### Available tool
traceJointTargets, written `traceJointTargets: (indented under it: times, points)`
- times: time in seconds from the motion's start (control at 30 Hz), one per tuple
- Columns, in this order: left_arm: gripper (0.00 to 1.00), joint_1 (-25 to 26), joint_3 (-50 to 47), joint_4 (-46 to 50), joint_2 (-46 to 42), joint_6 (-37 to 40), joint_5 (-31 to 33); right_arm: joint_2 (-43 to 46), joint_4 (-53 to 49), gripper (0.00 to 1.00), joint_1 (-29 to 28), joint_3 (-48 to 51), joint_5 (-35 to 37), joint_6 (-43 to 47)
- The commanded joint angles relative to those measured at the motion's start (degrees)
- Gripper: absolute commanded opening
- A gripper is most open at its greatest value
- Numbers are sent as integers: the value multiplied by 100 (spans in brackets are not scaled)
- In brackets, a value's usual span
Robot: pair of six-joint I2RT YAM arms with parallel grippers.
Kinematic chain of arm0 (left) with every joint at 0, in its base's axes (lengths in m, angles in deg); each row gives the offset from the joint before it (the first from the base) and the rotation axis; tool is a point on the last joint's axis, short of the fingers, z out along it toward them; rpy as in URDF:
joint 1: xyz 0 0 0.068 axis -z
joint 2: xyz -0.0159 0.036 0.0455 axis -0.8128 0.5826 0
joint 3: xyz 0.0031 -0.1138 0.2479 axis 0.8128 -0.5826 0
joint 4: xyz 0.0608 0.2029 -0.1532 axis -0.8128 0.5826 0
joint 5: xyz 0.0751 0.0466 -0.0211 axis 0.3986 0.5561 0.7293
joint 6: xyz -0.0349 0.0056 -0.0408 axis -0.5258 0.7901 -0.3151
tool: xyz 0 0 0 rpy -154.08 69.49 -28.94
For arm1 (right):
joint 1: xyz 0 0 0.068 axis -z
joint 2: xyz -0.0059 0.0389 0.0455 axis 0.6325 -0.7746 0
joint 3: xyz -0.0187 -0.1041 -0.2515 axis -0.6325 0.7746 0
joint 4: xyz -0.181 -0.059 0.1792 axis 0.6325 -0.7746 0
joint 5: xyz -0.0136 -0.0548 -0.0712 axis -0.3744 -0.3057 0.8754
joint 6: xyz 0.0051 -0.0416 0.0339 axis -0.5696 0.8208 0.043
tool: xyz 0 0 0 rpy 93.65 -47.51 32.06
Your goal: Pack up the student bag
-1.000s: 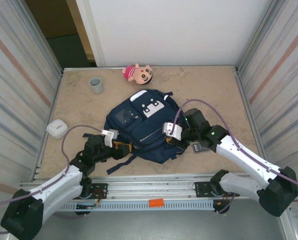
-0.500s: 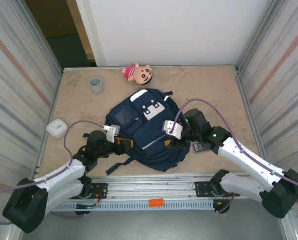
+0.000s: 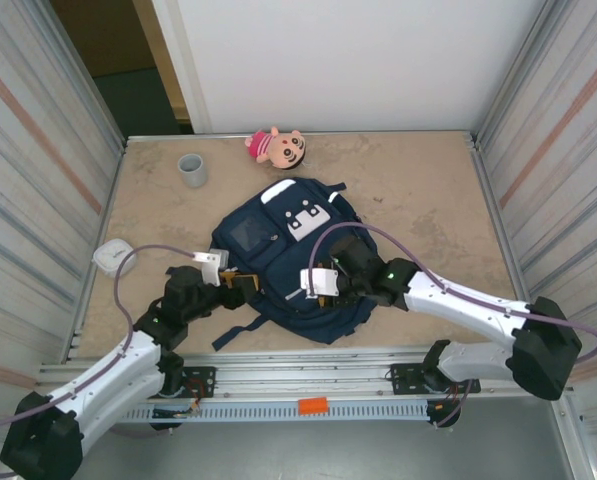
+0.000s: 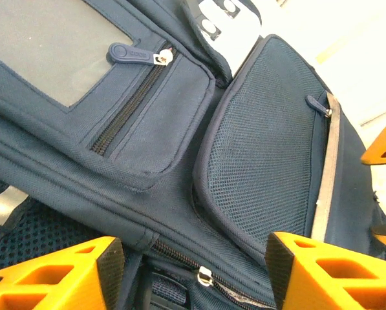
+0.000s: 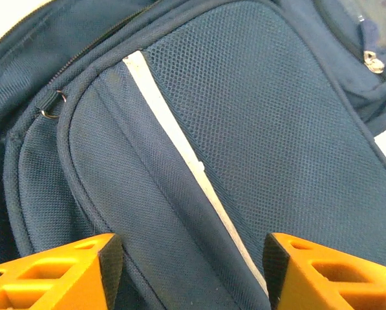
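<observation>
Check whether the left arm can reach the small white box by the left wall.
Probably yes: the left gripper has open, empty jaws, and just bare table and its own cable lie between it and the white box.

left gripper [image 4: 193, 268] spread, right gripper [image 5: 189, 271] spread
</observation>
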State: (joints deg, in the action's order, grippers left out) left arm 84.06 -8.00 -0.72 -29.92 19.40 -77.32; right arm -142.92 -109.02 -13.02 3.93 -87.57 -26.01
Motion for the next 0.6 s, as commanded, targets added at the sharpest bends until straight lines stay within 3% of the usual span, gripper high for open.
traceJointTargets:
  times: [0.0, 0.4, 0.57]
  points:
    - [62, 13, -62, 215, -88, -67, 171, -203, 106, 59, -104, -12, 223, 392]
    - [62, 11, -137, 214, -88, -178, 305, 356, -446, 60, -224, 116, 358, 188]
    - [62, 15, -149, 194, -77, -185, 274, 133, -287, 60, -224, 135, 434, 194]
